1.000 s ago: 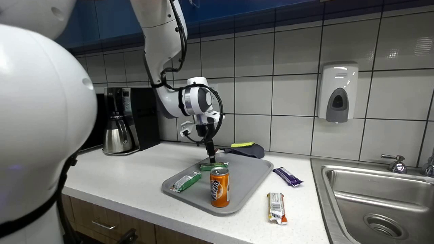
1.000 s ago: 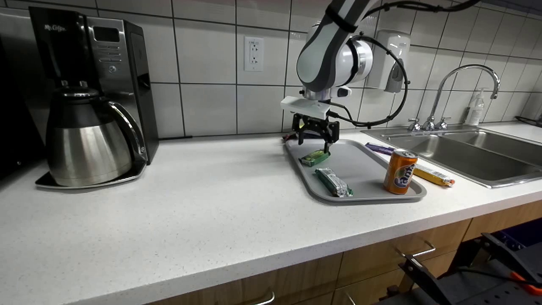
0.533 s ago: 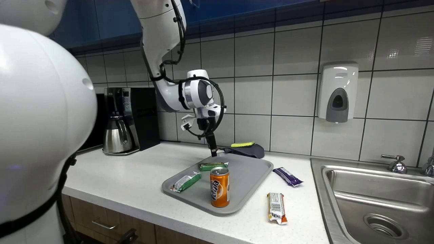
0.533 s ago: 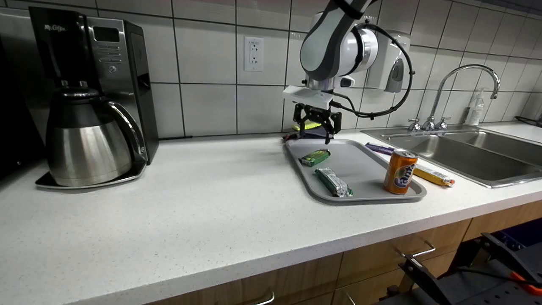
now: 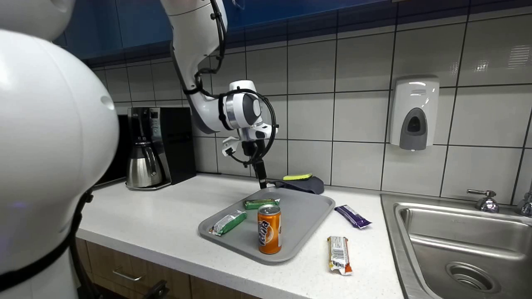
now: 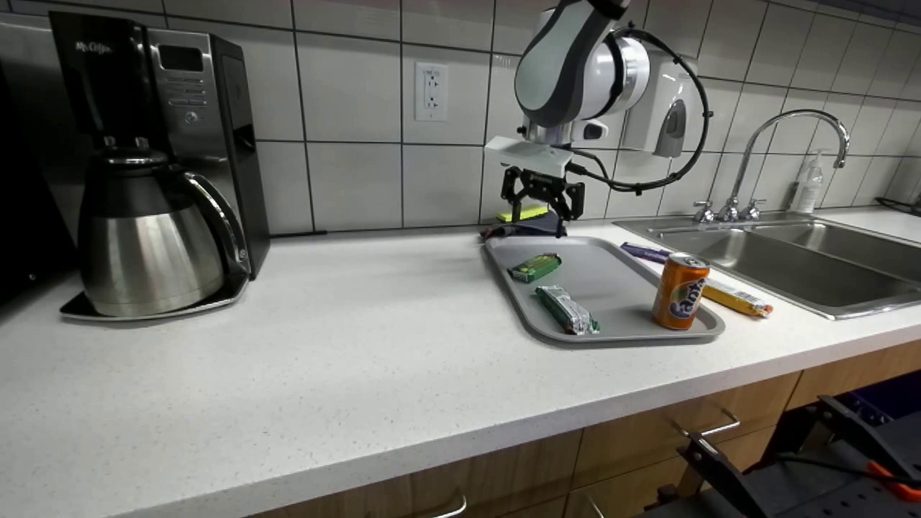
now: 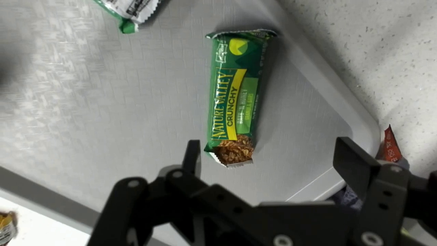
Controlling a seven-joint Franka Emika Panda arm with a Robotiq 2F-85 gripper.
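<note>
My claw (image 7: 268,155): black nearly all over. I see Nature Valley bar (image 7: 232,99): green, yellow stripe, brown oat pattern at one end. Second bar (image 6: 567,309): green and silver. Tray (image 7: 153,95): grey, faint woven pattern. Can (image 6: 681,291): orange, dark-blue and white logo. Counter (image 6: 288,374): white, speckled. Snack wrapper (image 5: 353,216): purple. Wall tiles (image 5: 311,116): pale grey, dark grid lines.

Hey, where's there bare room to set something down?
Most room: counter between the coffee maker and gray tray. On the tray, bare space lies between the green bars, orange can and sink-side rim. Crowded: between tray and sink, with a purple bar and yellow bar.
</note>
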